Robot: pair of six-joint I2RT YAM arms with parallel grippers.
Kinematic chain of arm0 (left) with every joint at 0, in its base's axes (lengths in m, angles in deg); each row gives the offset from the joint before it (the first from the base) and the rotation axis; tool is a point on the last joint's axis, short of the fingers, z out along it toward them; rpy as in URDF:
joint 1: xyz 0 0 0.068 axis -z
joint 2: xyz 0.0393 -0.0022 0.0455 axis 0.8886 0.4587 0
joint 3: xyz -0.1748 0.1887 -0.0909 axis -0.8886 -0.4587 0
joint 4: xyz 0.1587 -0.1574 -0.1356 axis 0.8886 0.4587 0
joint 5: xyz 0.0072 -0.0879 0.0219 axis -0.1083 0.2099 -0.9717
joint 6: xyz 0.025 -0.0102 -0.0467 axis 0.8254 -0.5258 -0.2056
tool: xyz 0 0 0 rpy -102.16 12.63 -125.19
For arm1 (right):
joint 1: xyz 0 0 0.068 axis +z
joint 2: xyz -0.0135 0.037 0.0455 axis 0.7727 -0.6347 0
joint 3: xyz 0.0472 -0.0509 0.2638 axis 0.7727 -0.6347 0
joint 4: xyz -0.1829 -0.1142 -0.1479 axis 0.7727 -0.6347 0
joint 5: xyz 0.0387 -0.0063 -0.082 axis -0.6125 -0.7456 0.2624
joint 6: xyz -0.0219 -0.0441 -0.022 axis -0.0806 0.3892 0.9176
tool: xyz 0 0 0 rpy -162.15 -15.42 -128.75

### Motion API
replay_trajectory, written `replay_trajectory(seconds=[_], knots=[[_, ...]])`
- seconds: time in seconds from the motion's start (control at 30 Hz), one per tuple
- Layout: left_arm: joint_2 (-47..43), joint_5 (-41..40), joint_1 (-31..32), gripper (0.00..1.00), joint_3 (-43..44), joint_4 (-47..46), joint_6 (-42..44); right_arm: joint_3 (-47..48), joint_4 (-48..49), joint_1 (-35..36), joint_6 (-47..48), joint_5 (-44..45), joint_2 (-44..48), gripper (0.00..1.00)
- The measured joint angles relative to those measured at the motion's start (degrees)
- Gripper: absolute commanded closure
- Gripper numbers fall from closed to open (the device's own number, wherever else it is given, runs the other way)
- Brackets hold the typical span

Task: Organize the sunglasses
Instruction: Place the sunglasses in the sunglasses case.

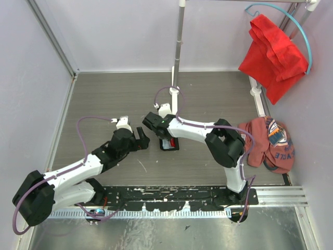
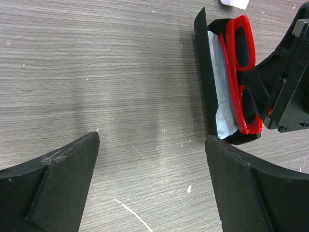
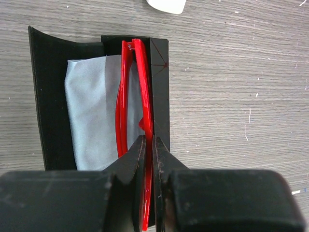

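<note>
The red sunglasses [image 3: 133, 96] sit folded on edge inside the open black case [image 3: 48, 96], on the pale blue cloth [image 3: 91, 116]. My right gripper [image 3: 148, 145] is shut on the sunglasses' front frame, over the case. In the left wrist view the sunglasses [image 2: 239, 72], the case [image 2: 205, 72] and the cloth [image 2: 223, 92] lie at the upper right, with the right gripper's black body beside them. My left gripper [image 2: 152, 145] is open and empty over bare table, just left of the case. In the top view the case [image 1: 169, 143] lies mid-table under the right gripper's fingers.
A red cloth [image 1: 273, 54] hangs on a rack at the back right. A rust-coloured garment [image 1: 270, 143] lies at the right edge. A metal pole [image 1: 178, 47] stands behind the case. The end of the pole's white foot [image 3: 166, 5] lies just past the case.
</note>
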Motion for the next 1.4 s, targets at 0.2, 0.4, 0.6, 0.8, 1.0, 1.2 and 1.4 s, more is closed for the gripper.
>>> replay_trajectory(seconds=[0.2,0.4,0.6,0.8,1.0,1.2,1.4], knots=[[0.0,0.0,0.0,0.02,0.0,0.0,0.0,0.2,-0.2,0.0,0.0,0.3,-0.7,0.84],[0.0,0.2,-0.1,0.02,0.0,0.0,0.0,0.5,-0.3,0.0,0.0,0.5,-0.8,0.78],[0.0,0.2,-0.1,0.02,0.0,0.0,0.0,0.6,-0.3,0.0,0.0,0.5,-0.9,0.76],[0.0,0.3,-0.2,0.02,0.0,-0.1,0.0,0.7,-0.4,0.0,0.0,0.5,-1.3,0.76],[0.0,0.3,-0.2,0.02,0.0,-0.1,0.0,0.8,-0.5,0.0,0.0,0.5,-1.3,0.8],[0.0,0.3,-0.2,0.02,0.0,-0.1,0.0,0.8,-0.7,0.0,0.1,0.7,-1.3,0.86],[0.0,0.4,-0.3,0.02,0.0,-0.1,0.0,0.8,-0.7,0.1,0.1,1.0,-1.3,0.85]])
